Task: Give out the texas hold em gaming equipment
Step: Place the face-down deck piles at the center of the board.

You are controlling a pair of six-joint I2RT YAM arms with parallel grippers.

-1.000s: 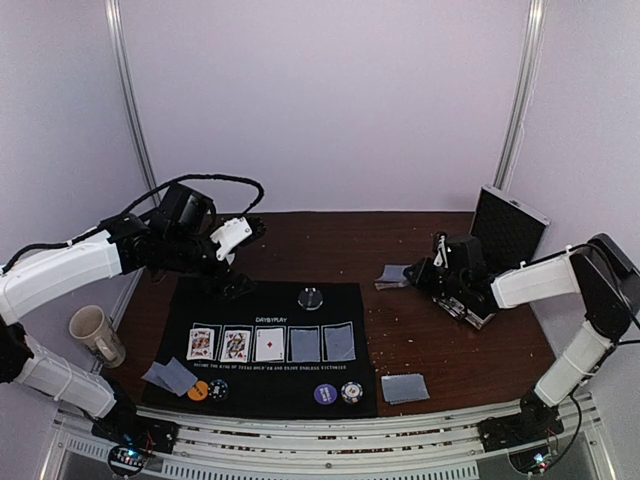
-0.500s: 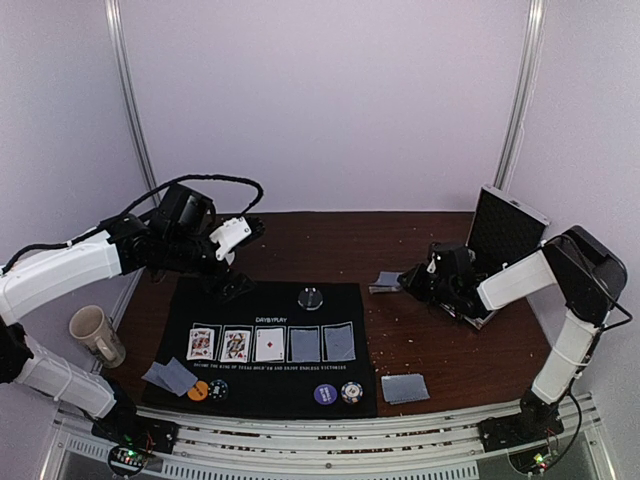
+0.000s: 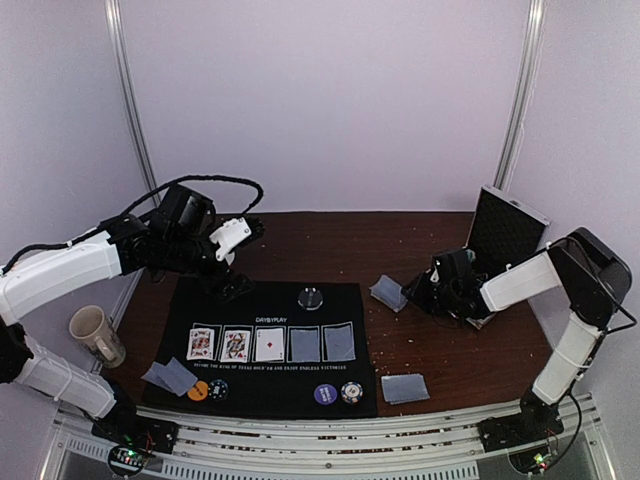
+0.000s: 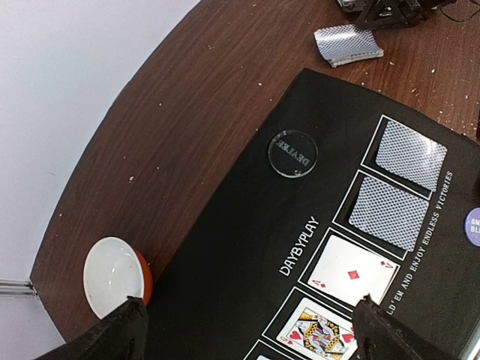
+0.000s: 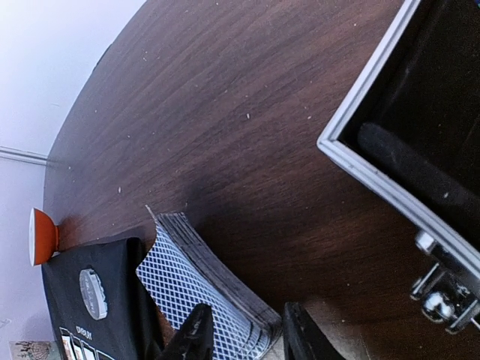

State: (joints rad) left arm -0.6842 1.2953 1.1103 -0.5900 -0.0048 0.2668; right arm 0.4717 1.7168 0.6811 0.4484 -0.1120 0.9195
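My right gripper point(image 5: 247, 337) is shut on the corner of a bent deck of grey-blue-backed cards point(image 5: 199, 281), held low over the brown table just right of the black mat; the deck also shows in the top view point(image 3: 388, 292). My left gripper point(image 4: 251, 337) is open and empty, hovering above the mat's far left point(image 3: 240, 232). On the mat point(image 3: 270, 310) lie three face-up cards point(image 3: 235, 345) and two face-down cards point(image 3: 322, 343) in a row. The clear dealer disc point(image 3: 311, 297) lies behind them. Orange point(image 3: 198, 390), purple point(image 3: 325, 394) and black-and-white chips point(image 3: 350, 392) sit at the front.
A red-and-white bowl point(image 4: 116, 276) sits by the mat's far left corner. A beige mug point(image 3: 97, 335) stands at the left. An open black case point(image 3: 508, 228) stands at the back right. Small card piles lie at the front left point(image 3: 168, 376) and front right point(image 3: 404, 388).
My right gripper has drawn back to the right and turned, bringing the deck a little nearer and tilting it. The left arm has not moved.
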